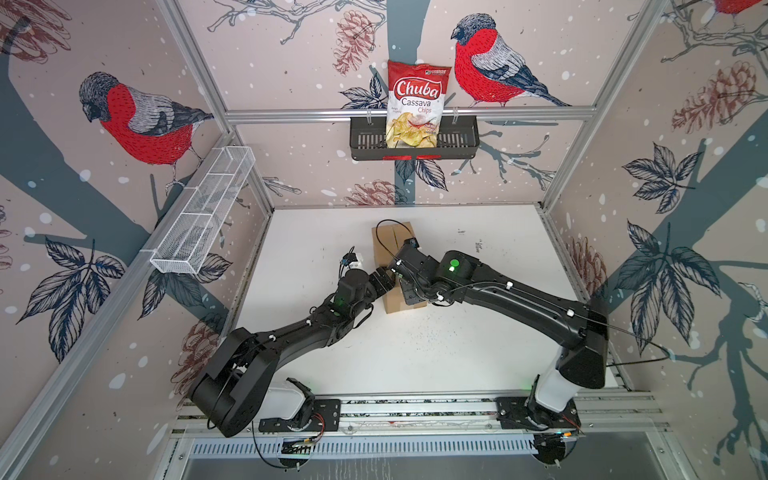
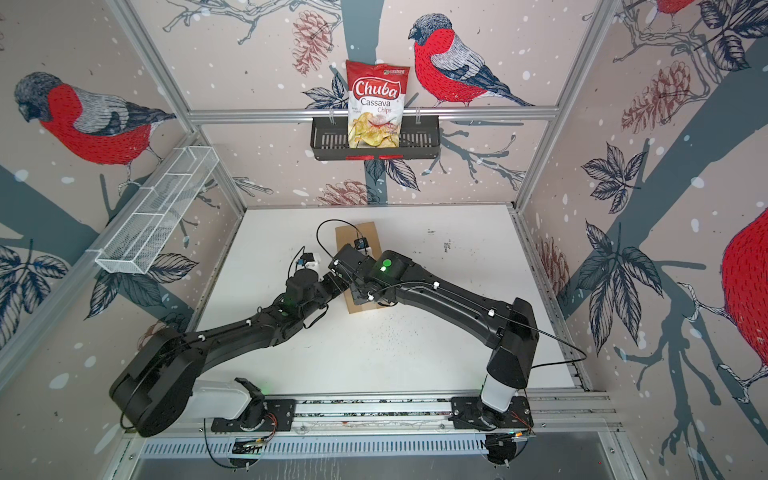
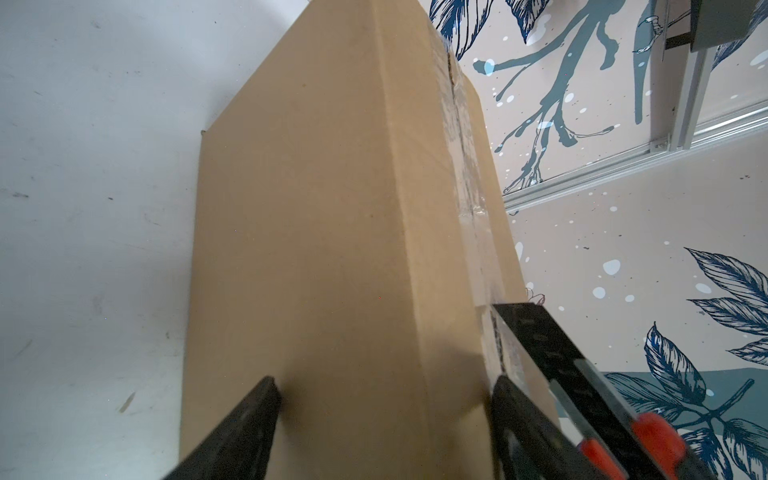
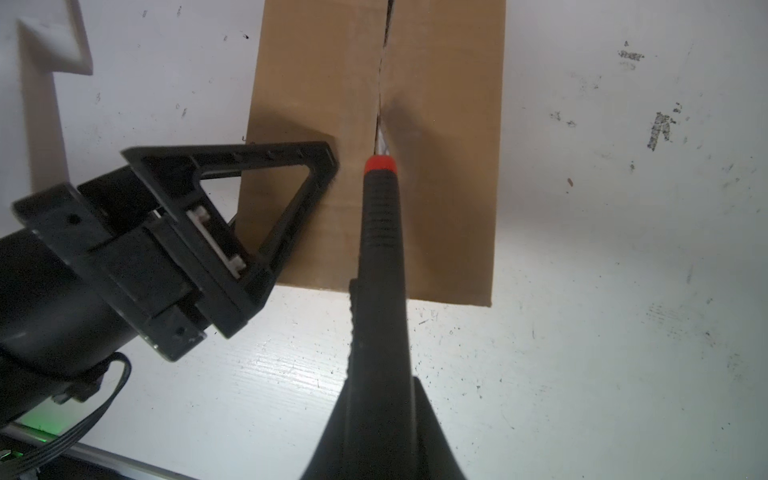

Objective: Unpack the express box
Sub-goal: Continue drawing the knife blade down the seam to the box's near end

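Observation:
The express box [image 1: 403,232] [image 2: 372,230], a brown oblong carton, lies on the white table [image 1: 478,332] in both top views. My left gripper [image 1: 384,282] [image 2: 336,282] [image 3: 386,382] stands wide at the box's [image 3: 324,208] left long edge. One of its fingers [image 4: 291,199] rests on the top face; the other lies against the side face. My right gripper [image 1: 409,293] [image 2: 359,297] [image 4: 380,353] is shut on a black utility knife [image 4: 380,232] [image 3: 557,361] with a red tip. The blade sits in the taped centre seam [image 4: 380,124], which gapes beyond it.
A black wall basket [image 1: 457,143] [image 2: 419,141] on the back rail holds a bag of Chuba cassava chips [image 1: 415,104] [image 2: 376,106]. A white wire basket [image 1: 203,216] [image 2: 158,208] hangs on the left wall. Aluminium frame posts edge the table.

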Tool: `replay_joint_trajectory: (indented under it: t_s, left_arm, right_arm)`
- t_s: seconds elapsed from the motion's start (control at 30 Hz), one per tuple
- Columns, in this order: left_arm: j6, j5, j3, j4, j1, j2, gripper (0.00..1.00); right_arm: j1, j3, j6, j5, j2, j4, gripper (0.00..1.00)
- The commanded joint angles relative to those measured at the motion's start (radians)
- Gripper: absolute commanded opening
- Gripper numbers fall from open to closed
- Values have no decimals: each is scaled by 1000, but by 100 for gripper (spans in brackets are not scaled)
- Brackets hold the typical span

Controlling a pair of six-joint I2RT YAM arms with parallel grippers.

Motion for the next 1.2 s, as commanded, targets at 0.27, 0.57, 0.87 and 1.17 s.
replay_joint_trajectory:
  t_s: [0.27, 0.57, 0.87, 1.17]
  left_arm:
    - [11, -1, -2, -73, -5, 11, 79]
    - [7, -5, -1, -61, -7, 15, 79]
    - [3, -17, -4, -55, -9, 15, 79]
    - [-5, -30, -5, -47, -13, 15, 79]
  right_arm:
    - [6, -28, 25, -2, -21, 4, 0]
    - [23, -39, 43, -21, -20, -3, 0]
    - [37, -17, 55, -34, -10, -31, 0]
    - [58, 6, 78, -33, -4, -81, 0]
